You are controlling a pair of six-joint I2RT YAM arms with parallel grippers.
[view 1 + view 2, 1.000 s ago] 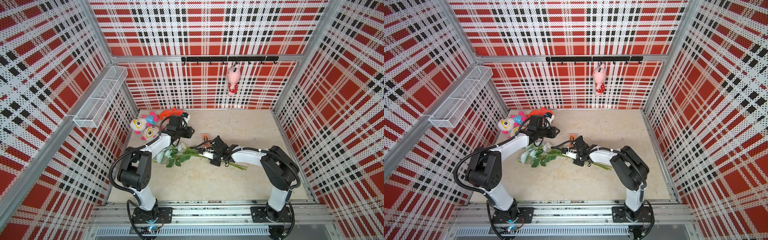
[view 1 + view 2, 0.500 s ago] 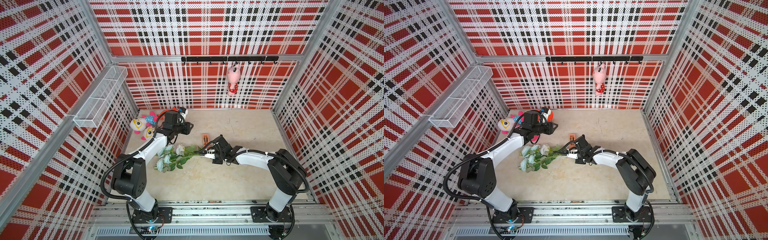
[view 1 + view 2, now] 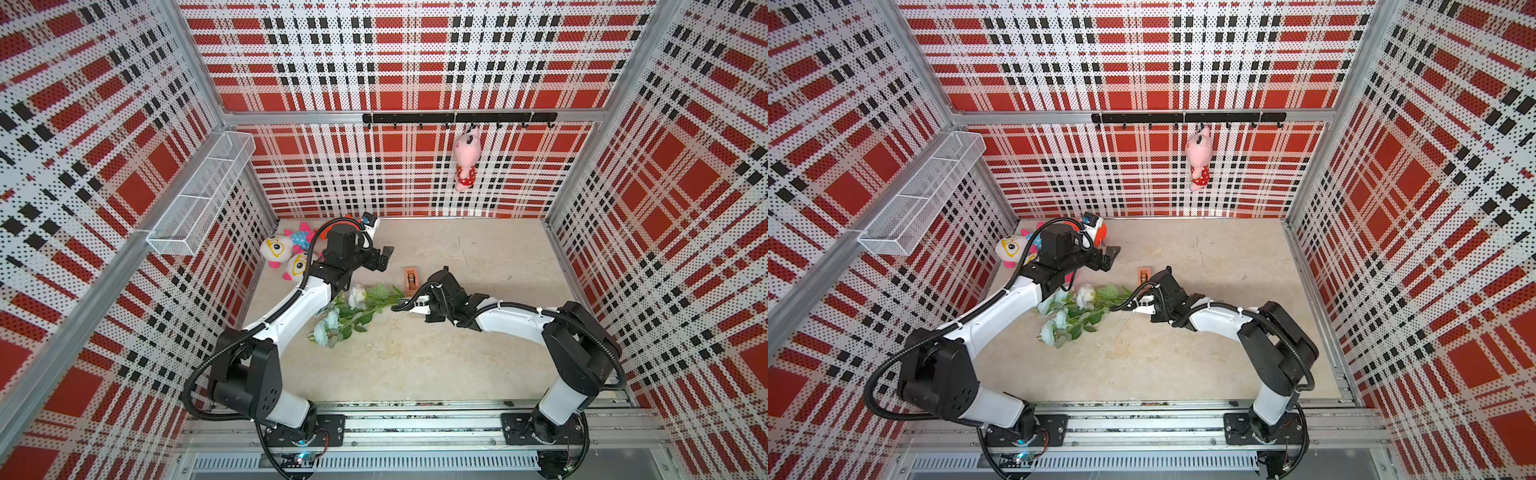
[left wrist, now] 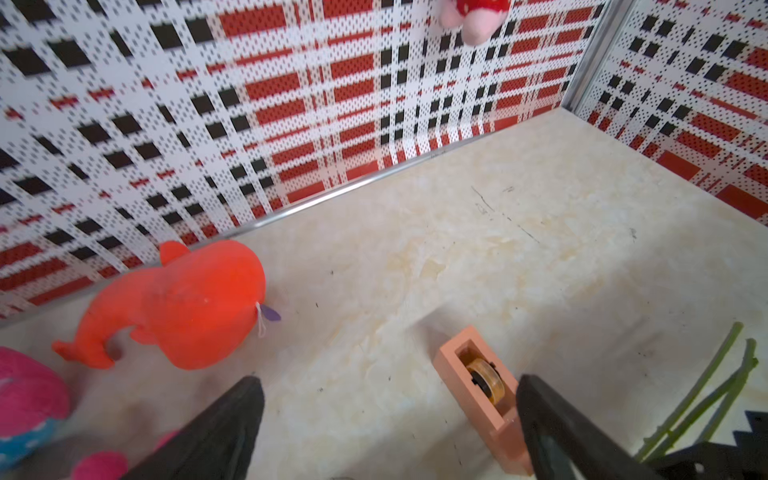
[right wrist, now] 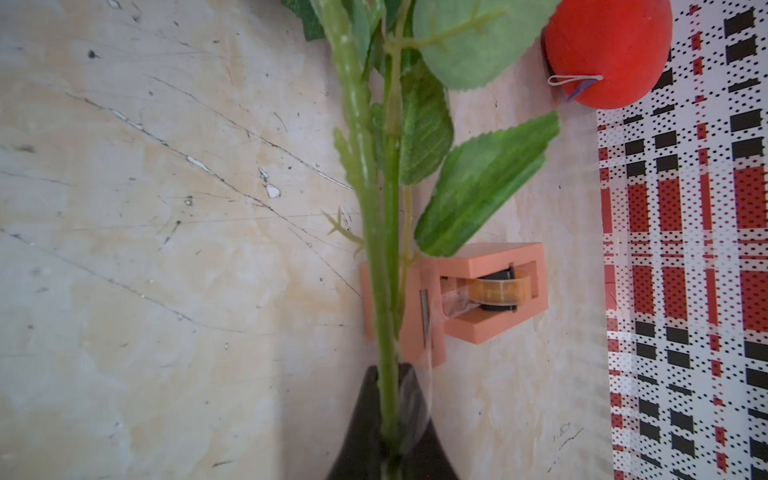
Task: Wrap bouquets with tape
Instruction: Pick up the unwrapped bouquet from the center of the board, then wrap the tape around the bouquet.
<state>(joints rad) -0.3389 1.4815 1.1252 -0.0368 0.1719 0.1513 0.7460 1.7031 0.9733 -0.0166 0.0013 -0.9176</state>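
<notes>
1. The right end effector is clenched on the bouquet. Its two dark fingers press the thin green stems between them, on the bare part below the leaves.
2. The left end effector is released. Its jaws stand wide apart with nothing between them, above the tabletop. The tape dispenser is well below the fingers, and they do not touch.
3. In both top views the bouquet lies between the two arms. The pale flower heads are on the side of the left arm and the stems point toward the right end effector. The heads seem to rest on the tabletop.
4. The tape dispenser stands on the tabletop directly behind the stems, in the right wrist view. A clear film seems to run from the roll toward the held stems. I cannot tell if it already sticks to them.
5. I judge that the bouquet is light, with smooth, bendable stems that can slip or spread apart. The heads are soft and easily crushed. The best hold is on the bare stems together, where the right end effector grips now.
6. The dispenser also looks light, so I think it can slide when the tape is pulled. A grip across its narrow sides would suit the open left end effector.
7. An orange plush toy lies near the wall, apart from the dispenser.
</notes>
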